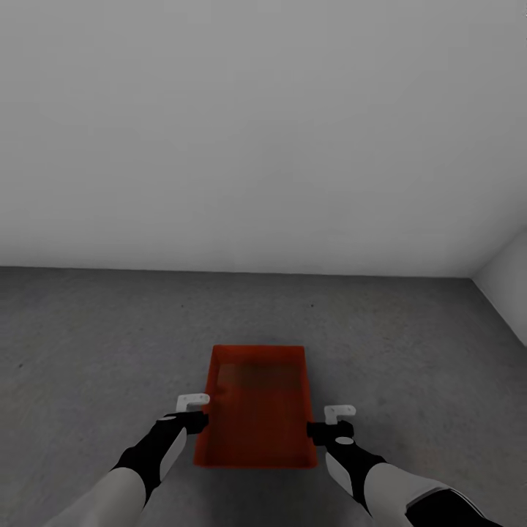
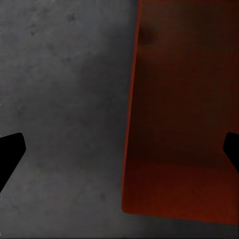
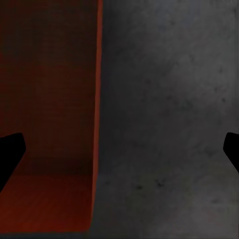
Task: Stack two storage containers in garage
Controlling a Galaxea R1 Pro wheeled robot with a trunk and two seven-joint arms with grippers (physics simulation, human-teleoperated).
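Observation:
One orange-red open-topped storage container (image 1: pixel 256 406) rests on the dark grey concrete floor (image 1: pixel 102 344) of the garage, just in front of me. My left gripper (image 1: pixel 193 411) is open above the container's left long wall, one finger to each side of it. My right gripper (image 1: pixel 335 421) is open by the right long wall. In the left wrist view, the left gripper (image 2: pixel 122 152) spreads wide over the container (image 2: pixel 184 124) edge. In the right wrist view, the right gripper (image 3: pixel 119 149) straddles the container (image 3: pixel 50 114) wall the same way.
A plain white-grey wall (image 1: pixel 263 132) stands a short way beyond the container. A second wall (image 1: pixel 509 285) meets it at the far right corner. Bare concrete stretches to the left and right of the container.

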